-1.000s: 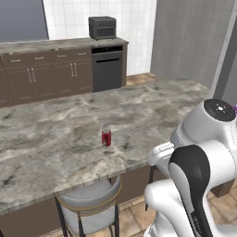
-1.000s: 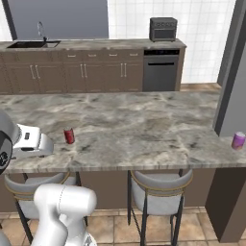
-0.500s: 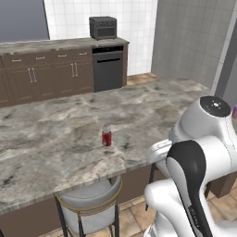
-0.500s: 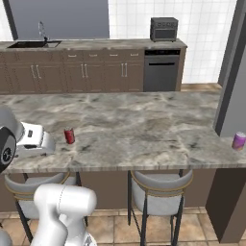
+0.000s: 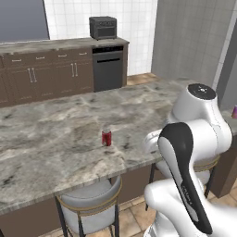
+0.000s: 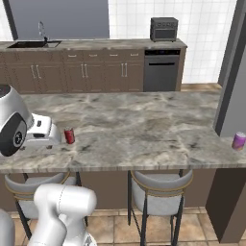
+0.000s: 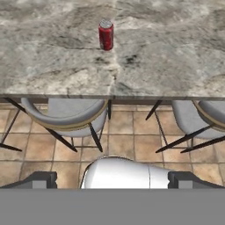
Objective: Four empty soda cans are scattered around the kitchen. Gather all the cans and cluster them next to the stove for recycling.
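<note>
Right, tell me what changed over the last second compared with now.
The arm's upper joints swung slightly, toward the left in the left base view. Nothing was gripped or released. The red can stays upright on the island counter, the pink-purple can stays near its right end, and the gripper stays open.

Grey stools (image 6: 158,190) under marble island counter (image 6: 144,125); toaster oven (image 6: 164,29) behind.
</note>
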You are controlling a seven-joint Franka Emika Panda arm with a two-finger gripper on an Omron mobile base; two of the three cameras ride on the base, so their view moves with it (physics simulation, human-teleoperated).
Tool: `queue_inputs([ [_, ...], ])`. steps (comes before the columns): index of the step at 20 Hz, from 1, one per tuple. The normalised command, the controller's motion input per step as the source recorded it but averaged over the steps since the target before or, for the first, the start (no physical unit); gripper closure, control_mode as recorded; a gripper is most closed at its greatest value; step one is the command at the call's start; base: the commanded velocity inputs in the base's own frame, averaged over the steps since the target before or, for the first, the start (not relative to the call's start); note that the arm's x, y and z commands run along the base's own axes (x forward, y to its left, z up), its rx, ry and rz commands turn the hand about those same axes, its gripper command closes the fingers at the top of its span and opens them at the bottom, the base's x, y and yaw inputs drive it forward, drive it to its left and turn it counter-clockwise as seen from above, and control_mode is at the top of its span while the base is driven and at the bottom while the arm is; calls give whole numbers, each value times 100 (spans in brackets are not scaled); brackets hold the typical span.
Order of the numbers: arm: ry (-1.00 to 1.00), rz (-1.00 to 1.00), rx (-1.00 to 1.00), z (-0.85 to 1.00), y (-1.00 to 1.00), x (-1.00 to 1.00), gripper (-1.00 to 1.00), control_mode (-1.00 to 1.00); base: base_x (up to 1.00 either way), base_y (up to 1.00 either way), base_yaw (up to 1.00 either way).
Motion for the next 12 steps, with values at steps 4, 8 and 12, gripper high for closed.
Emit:
queue_inputs([
  [4, 0, 0, 0, -10, 0, 6, -100, -100, 0, 0, 0],
  [8, 0, 0, 0, -10, 2, 11, -100, -100, 0, 0, 0],
  [12, 0, 0, 0, -6, 19, 38, -100, -100, 0, 0, 0],
])
